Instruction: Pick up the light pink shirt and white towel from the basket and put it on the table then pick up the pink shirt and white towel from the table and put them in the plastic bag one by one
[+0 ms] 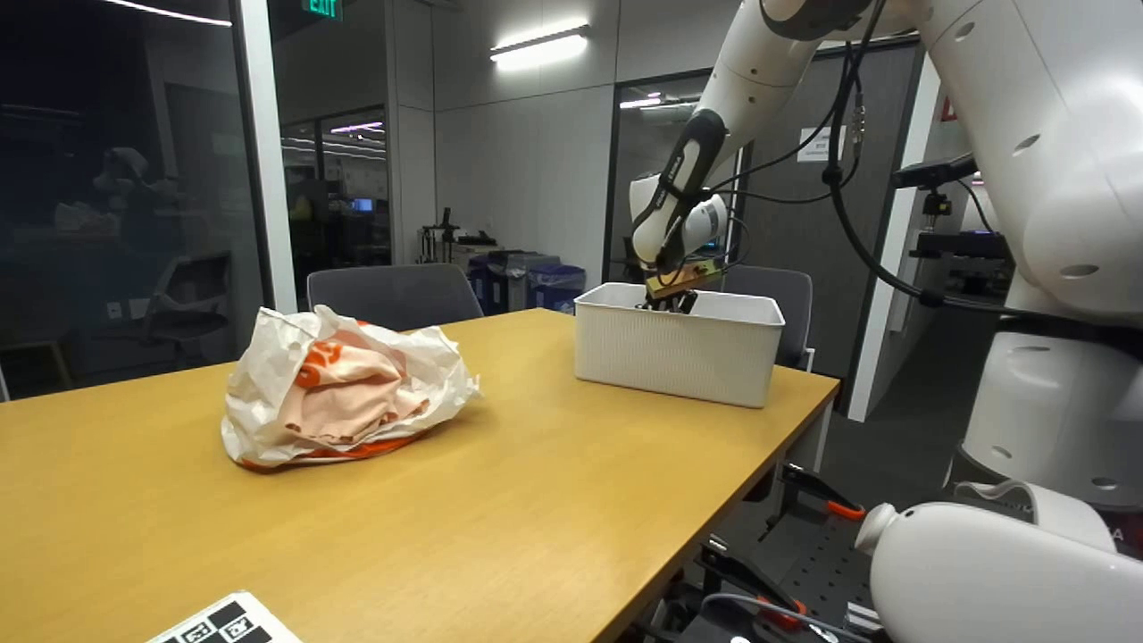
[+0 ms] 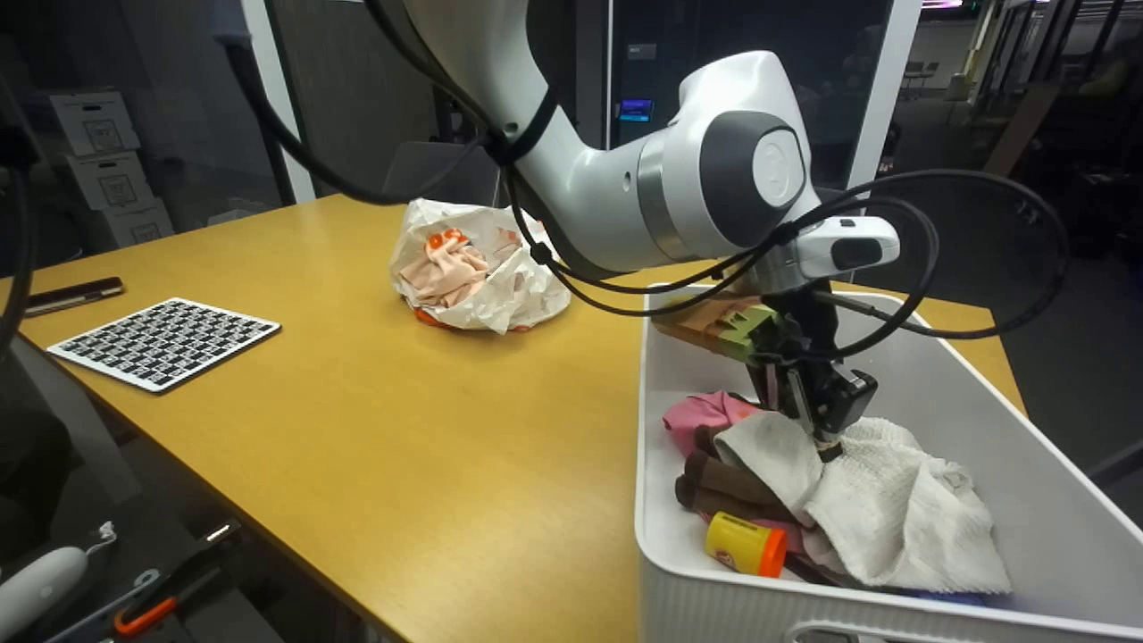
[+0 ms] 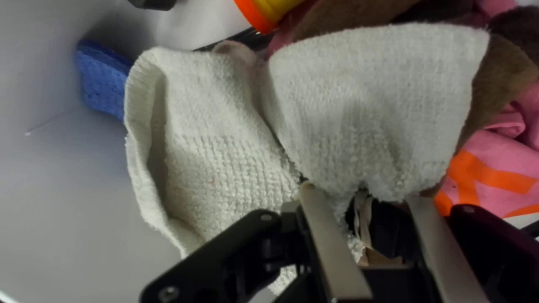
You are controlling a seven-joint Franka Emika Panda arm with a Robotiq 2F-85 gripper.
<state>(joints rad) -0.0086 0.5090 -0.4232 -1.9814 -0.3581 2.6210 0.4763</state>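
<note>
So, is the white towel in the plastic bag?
No, in an exterior view the white towel lies inside the white basket.

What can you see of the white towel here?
The white towel looks like soft, coarsely textured cloth. It lies crumpled in the basket, in broad folds, one edge curled up in the wrist view, partly draped over a brown item. The gripper touches it from above; whether it pinches the cloth is unclear.

The white arm (image 2: pixel 594 201) is extended and bent at its joints, the wrist (image 2: pixel 759 170) is turned so that the gripper (image 3: pixel 363 194) is directed downward with a slight tilt, and the two fingers (image 3: pixel 337 252) stand visibly apart in the wrist view.
</note>
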